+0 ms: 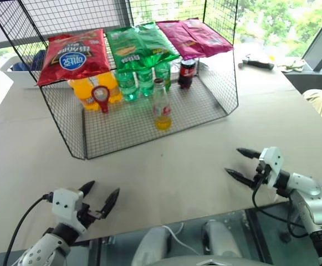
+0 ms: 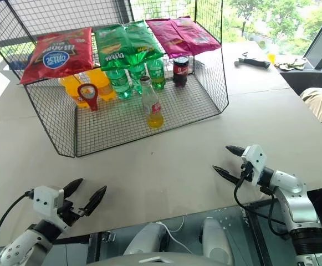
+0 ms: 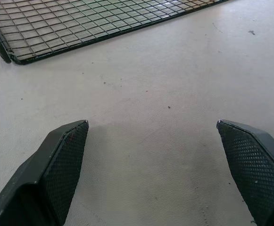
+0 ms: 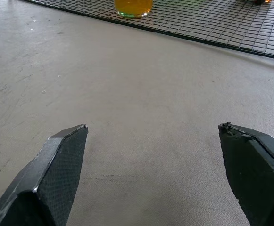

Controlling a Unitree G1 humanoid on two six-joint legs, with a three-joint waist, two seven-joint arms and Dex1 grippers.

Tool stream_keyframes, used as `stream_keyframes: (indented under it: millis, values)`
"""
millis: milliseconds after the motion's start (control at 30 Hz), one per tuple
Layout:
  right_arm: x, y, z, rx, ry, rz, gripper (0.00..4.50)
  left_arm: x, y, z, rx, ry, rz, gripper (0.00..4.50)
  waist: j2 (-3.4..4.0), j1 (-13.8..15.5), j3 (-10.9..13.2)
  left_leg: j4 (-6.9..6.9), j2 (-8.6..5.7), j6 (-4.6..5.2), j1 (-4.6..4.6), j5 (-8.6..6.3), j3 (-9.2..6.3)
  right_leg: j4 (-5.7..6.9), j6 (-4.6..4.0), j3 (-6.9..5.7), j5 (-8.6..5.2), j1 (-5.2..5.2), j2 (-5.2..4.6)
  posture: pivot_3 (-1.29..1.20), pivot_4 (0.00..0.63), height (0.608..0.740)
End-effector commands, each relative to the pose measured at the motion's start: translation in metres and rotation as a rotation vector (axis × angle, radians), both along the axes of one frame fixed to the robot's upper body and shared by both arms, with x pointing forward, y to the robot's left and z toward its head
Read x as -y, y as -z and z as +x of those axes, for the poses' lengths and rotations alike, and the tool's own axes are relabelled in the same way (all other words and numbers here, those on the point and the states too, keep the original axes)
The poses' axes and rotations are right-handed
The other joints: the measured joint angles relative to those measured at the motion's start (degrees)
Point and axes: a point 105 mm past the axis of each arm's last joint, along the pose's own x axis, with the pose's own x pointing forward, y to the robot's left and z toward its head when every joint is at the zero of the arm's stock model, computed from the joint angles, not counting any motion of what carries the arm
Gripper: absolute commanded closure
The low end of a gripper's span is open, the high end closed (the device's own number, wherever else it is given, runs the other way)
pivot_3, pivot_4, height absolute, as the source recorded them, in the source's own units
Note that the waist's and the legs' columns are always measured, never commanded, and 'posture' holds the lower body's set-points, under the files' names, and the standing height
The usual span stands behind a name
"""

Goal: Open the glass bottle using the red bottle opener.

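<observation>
Grey tabletop (image 1: 166, 166) lies bare between both grippers and the black wire-mesh rack (image 1: 149, 124). Left gripper (image 1: 98, 198) hovers at the near table edge, black fingers spread wide, empty, pointing toward the rack's front corner. Right gripper (image 1: 241, 164) hovers near the right-hand edge, fingers likewise apart, empty, aimed left and forward. Slim clear glass bottle (image 1: 161, 105) with yellow-orange liquid stands upright on the rack floor near its front rim, well apart from both grippers. Small red bottle opener (image 1: 101, 97) hangs left of it, before the orange plastic bottles (image 1: 86, 88).
</observation>
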Motion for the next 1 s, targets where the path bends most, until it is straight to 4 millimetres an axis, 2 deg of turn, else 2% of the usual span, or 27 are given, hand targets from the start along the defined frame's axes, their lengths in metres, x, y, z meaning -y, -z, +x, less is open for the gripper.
stream_keyframes:
  millis: [33,133,733,1000]
  values:
    - [0.0049,-0.0093,0.0020,0.040,0.010,-0.004,0.04,0.0045,-0.0123,0.0062,0.053,0.022,0.006,0.00,0.00,0.0,0.0,0.00,0.00,0.00,0.00,0.00,0.00,0.00,0.00,0.00,0.00,0.00,0.00,0.00,0.150,0.740]
    - [0.0068,-0.0087,-0.0002,0.044,0.019,-0.007,0.04,0.0083,-0.0118,0.0112,0.058,0.043,0.001,0.00,-0.01,0.2,0.0,0.01,0.00,0.00,0.00,0.00,-0.01,0.00,0.00,-0.02,0.00,0.01,0.00,0.00,0.150,0.740]
    - [0.0028,-0.0071,0.0007,0.044,0.005,-0.008,0.04,0.0062,-0.0081,0.0101,0.048,0.036,0.007,0.00,-0.02,0.0,0.0,0.02,0.00,0.00,0.00,0.00,0.01,0.00,0.00,0.01,0.00,0.00,0.00,0.00,0.150,0.740]
    - [0.0002,-0.0075,0.0016,0.050,0.001,-0.002,0.04,0.0029,-0.0062,0.0158,0.025,-0.008,0.003,0.00,-0.03,0.0,0.0,0.02,0.00,0.00,0.00,0.00,0.00,0.00,0.00,0.00,0.00,0.00,0.00,0.00,0.150,0.740]
